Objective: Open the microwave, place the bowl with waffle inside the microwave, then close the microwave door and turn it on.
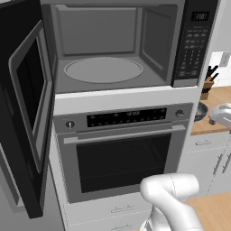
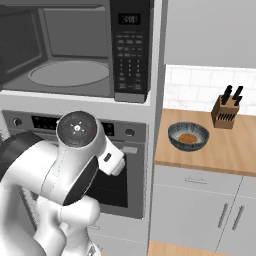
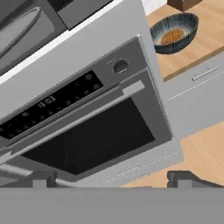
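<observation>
1. Left base view: the microwave (image 1: pixel 113 45) stands open. Its door (image 1: pixel 27 113) is swung out to the left, window side facing inward. The grey cavity holds a bare round turntable (image 1: pixel 103 70). The keypad (image 1: pixel 195 43) runs down the right side. Below sits the oven (image 1: pixel 122 149), shut, with a horizontal handle. The bowl (image 1: pixel 200 111) shows partly on the wooden counter (image 1: pixel 216 101) to the right, past the oven column, with a knife block (image 1: pixel 208 86) behind it. The white arm (image 1: pixel 173 203) rises at the lower right.

2. Right base view: the bowl (image 2: pixel 188 136) sits upright on the counter (image 2: pixel 210 147), just right of the oven column, with the brown waffle (image 2: pixel 188 138) in it. The knife block (image 2: pixel 226 113) stands near the tiled wall, apart from the bowl. The arm (image 2: pixel 70 170) fills the lower left, in front of the oven (image 2: pixel 127 165).

3. Hand view: the gripper (image 3: pixel 112 179) faces the oven (image 3: pixel 87 127), its two dark fingertips (image 3: pixel 181 178) spread wide apart with nothing between them. The bowl (image 3: pixel 173 33) lies at the upper right on the counter (image 3: pixel 201 37), well apart from the gripper.
</observation>
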Available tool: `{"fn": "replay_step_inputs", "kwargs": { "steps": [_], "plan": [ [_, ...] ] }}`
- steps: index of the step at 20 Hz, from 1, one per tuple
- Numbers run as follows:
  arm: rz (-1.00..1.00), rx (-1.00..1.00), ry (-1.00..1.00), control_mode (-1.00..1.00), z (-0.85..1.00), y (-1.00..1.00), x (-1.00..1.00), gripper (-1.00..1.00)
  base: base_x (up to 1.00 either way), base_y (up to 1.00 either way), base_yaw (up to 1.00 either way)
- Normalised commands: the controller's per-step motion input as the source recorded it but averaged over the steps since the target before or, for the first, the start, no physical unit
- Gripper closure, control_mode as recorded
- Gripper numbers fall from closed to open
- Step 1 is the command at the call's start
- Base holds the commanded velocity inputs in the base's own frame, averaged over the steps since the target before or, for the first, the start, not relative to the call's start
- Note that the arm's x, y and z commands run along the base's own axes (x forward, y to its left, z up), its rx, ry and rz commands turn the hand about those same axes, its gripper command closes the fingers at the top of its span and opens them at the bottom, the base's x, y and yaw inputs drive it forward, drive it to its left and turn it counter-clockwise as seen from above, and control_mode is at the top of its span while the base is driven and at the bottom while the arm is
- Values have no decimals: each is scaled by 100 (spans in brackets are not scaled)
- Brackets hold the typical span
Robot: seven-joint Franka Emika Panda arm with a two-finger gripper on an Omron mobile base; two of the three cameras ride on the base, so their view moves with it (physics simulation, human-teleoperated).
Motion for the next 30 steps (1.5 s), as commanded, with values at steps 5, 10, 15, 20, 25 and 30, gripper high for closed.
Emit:
{"fn": "replay_step_inputs", "kwargs": {
  "steps": [5, 10, 15, 20, 25, 30],
  "plan": [
    [-20, 1, 9, -100, -38, -100, 29, -100, 0, 0, 0],
    [-11, 8, 5, -100, -57, -100, 48, -100, 0, 0, 0],
    [0, 14, 11, -100, -72, -100, 100, -100, 0, 0, 0],
    [0, 11, 16, -100, -61, -100, 100, -100, 0, 0, 0],
    [0, 2, 1, -100, -9, -43, 18, -100, 0, 0, 0],
    [0, 0, 0, -100, 0, 0, 0, -100, 0, 0, 0]
  ]
}}
